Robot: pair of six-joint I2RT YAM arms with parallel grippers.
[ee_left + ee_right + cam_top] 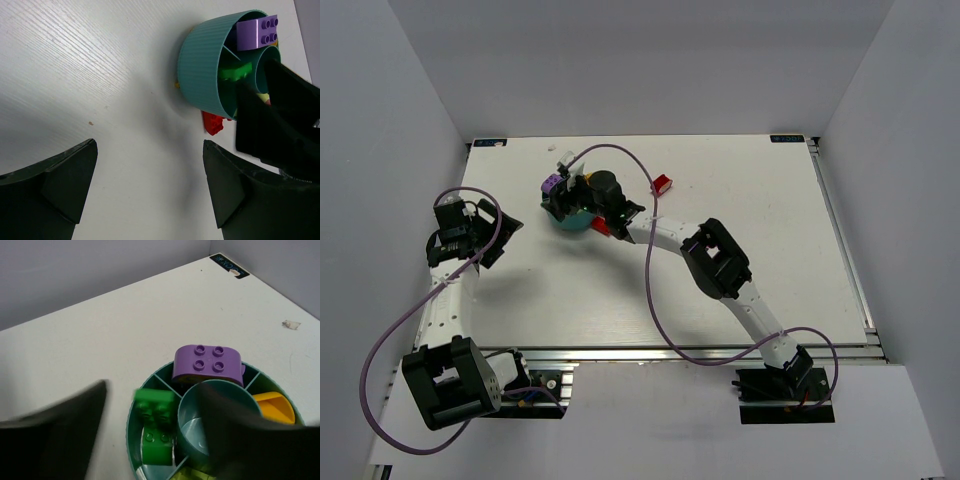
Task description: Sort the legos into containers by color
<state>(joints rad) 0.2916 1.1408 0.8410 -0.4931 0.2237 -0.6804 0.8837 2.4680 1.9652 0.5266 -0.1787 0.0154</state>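
Now the right gripper (152, 390) is poised above the teal cup (200, 65), jaws parted; a green brick (156, 427) is lodged in the compartment beside the purple brick's (207, 362). The left gripper (149, 150) is seen open, apart from the cup. A straight lift is advised, sparing the rim.

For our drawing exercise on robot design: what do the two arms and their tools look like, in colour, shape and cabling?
The left arm and right arm each have white links joined by chunky black joint housings. A purple cable loops loosely along each. The left tool and right tool are black, with two broad wedge-shaped fingers.
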